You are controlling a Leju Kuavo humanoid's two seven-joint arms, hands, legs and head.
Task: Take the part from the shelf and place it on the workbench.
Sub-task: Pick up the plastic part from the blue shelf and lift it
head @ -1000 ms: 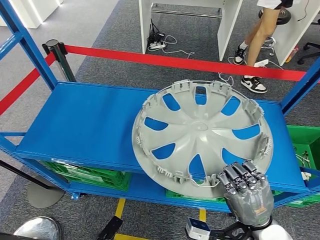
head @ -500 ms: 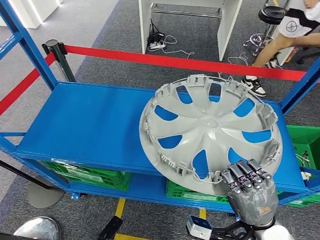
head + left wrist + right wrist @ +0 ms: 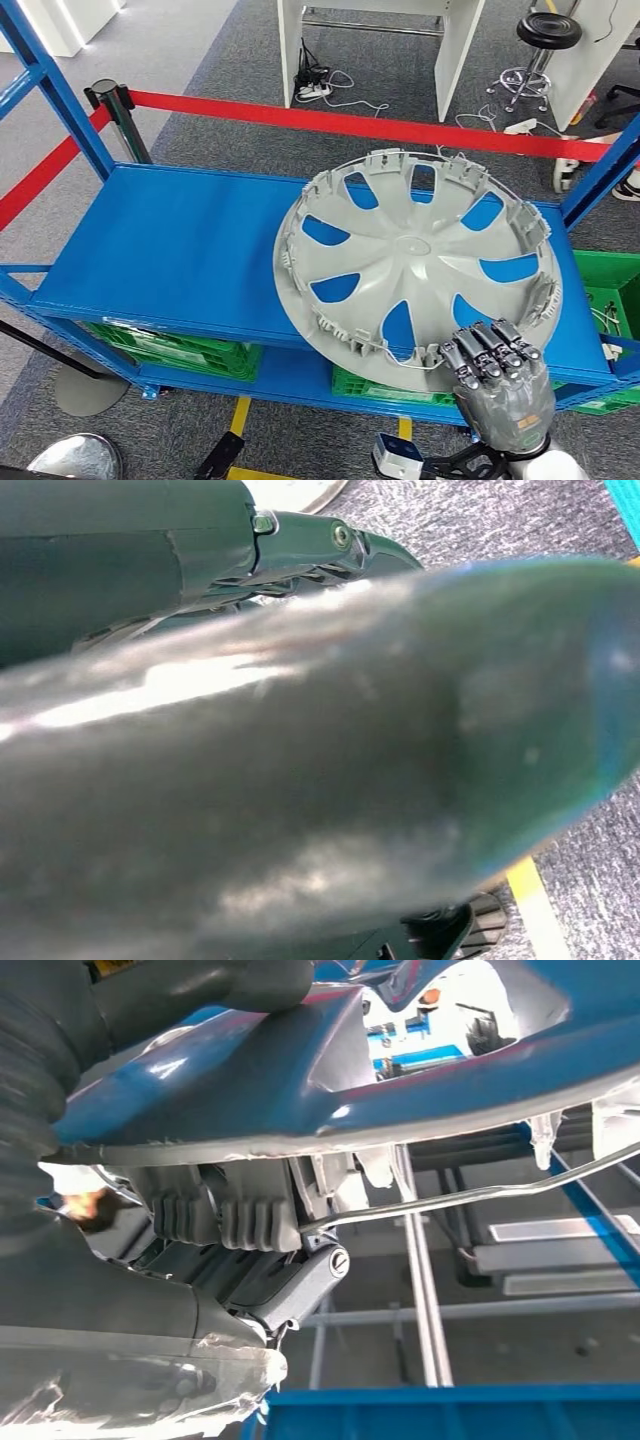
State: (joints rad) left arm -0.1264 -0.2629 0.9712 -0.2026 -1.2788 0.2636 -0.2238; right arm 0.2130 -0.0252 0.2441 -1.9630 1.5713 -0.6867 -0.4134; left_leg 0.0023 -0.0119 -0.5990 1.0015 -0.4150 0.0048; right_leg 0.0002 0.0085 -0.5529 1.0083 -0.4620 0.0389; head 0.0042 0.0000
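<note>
On the upper deck of a blue steel shelf (image 3: 173,250), a grey plastic wheel cover (image 3: 415,265) sits tilted, its far rim raised off the deck and its near rim jutting past the shelf's front edge. The robot's right hand (image 3: 498,385) grips that near rim at the lower right, dark fingers (image 3: 483,350) curled side by side over the top of the edge; the right wrist view shows the rim (image 3: 317,1080) with its clips and wire ring passing close against the hand (image 3: 151,1290). Blue shelf surface shows through the cover's spoke openings. Green crates (image 3: 173,350) stand on the lower shelf, with another green bin (image 3: 607,290) at the right end. A red barrier tape (image 3: 362,125) runs behind the shelf from a dark post (image 3: 121,115), and beyond it stand a white table (image 3: 377,40) with a tangle of cables on grey carpet, and a black stool (image 3: 547,35). The left wrist view is blurred, and how the left hand's fingers lie cannot be told
</note>
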